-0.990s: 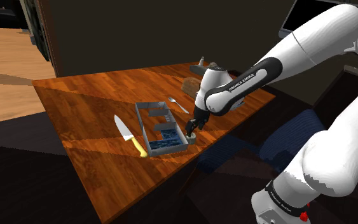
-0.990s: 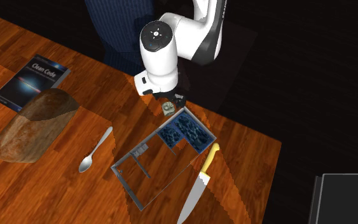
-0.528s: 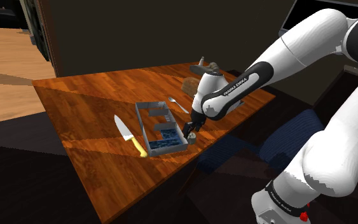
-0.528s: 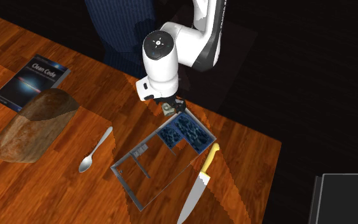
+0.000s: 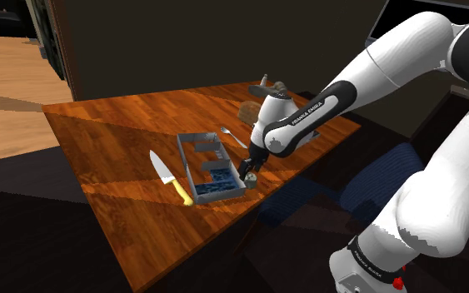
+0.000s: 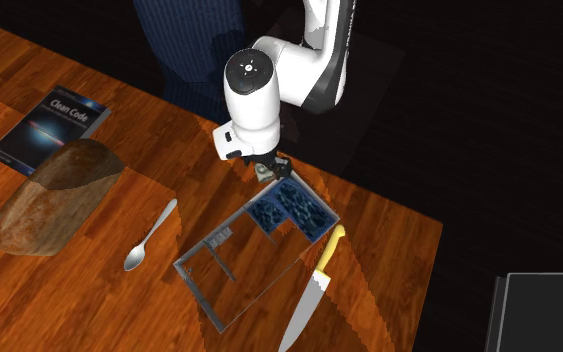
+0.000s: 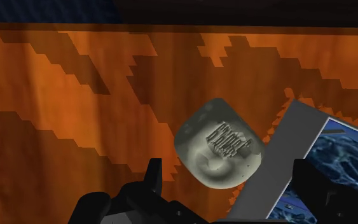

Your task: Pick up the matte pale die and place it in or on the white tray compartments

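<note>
The pale, rounded die sits tilted between the fingers of the black end effector, which are open with a gap on either side of it, and it rests on the wooden worktop. It stands right beside the outer corner of the grey-walled tray, next to the compartments with blue patterned floors. A yellow-handled knife lies along the tray's other side, with a spoon, a brown loaf and a book further off.
</note>
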